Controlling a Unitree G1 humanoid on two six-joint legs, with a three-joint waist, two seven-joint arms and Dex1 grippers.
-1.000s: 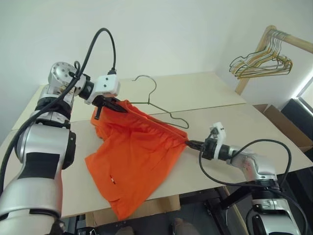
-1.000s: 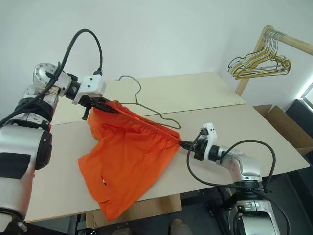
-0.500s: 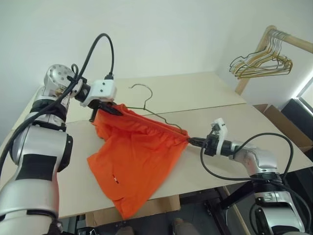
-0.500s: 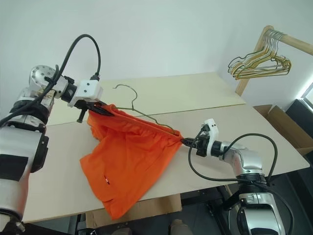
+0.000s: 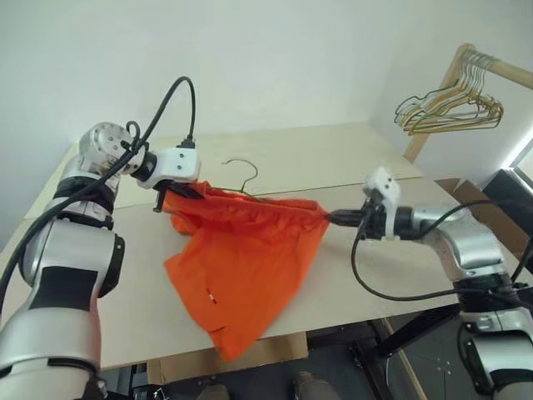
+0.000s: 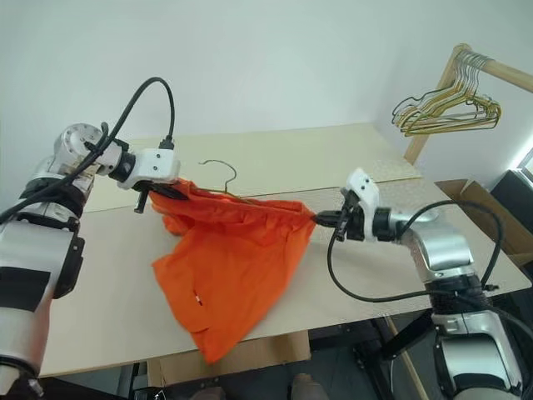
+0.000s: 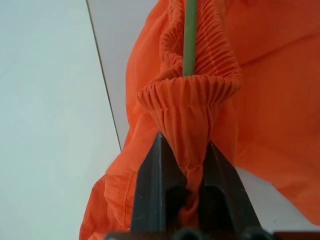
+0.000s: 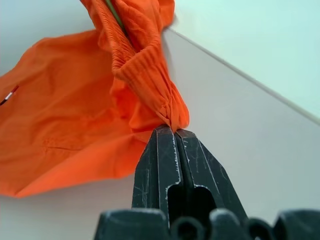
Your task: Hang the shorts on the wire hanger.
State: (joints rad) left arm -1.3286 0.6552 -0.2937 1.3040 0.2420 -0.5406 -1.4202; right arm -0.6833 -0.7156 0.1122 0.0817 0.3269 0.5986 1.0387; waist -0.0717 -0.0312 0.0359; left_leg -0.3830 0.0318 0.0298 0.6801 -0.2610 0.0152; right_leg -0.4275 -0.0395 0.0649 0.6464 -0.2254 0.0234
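The shorts (image 5: 250,258) hang stretched above the pale counter (image 5: 333,158) — their gathered waistband is pulled taut between the two arms, and the rest of the orange fabric drapes down, its lower end reaching past the counter's near edge. The wire hanger (image 5: 243,177) sits inside the waistband: its small curved hook rises above the upper edge of the fabric, and in the left wrist view a thin olive wire runs into the bunched elastic (the triangle itself is mostly hidden by cloth).

The left pincer (image 7: 186,165) is clenched on one end of the waistband, a pinch of orange fabric squeezed between its black fingers. The right pincer (image 8: 172,137) is clamped tight on the opposite end, with the gathered cloth emerging right at its tips. Both ends are held clear of the counter.

Well apart, at the far right, a bunch of gold and dark hangers (image 5: 450,112) hangs from a wooden rack (image 5: 466,62), and a cardboard box (image 5: 483,208) stands beyond the counter's right edge.
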